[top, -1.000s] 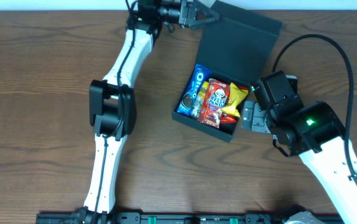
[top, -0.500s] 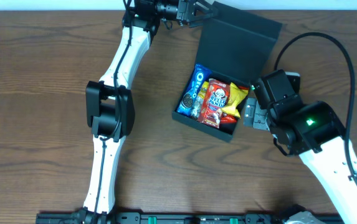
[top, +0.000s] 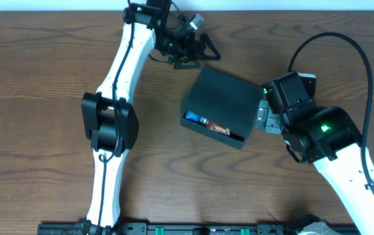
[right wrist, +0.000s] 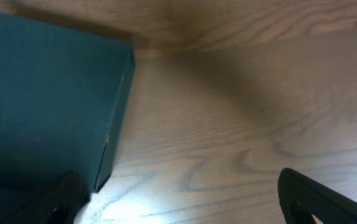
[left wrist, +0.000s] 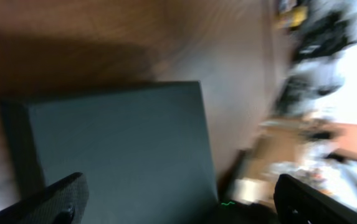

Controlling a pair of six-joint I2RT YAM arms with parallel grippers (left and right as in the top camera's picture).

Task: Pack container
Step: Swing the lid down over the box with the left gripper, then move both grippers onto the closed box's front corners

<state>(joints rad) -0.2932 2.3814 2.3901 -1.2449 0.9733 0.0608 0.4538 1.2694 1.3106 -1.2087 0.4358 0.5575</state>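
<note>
nothing really readable anywhere, container [top: 222,103] lid plain and unmarked, thin sliver of blue and red snack packets [top: 207,125] peeking out at its front gap, lettering there too small to make out, both wrist views text-free

A dark brown wood-grain table [top: 43,98] fills the space, its grain running lengthwise from side to side. One thing rests directly on it: a dark teal-black rectangular cardboard box [top: 220,104], matte and unmarked, sitting right of the table's middle and turned at a slant to the edges. Its flap lid lies down over it, with a narrow gap along the near edge where a strip of coloured snack packets [top: 206,124] shows. Light glares off the wood just beside the box's right wall.
</note>
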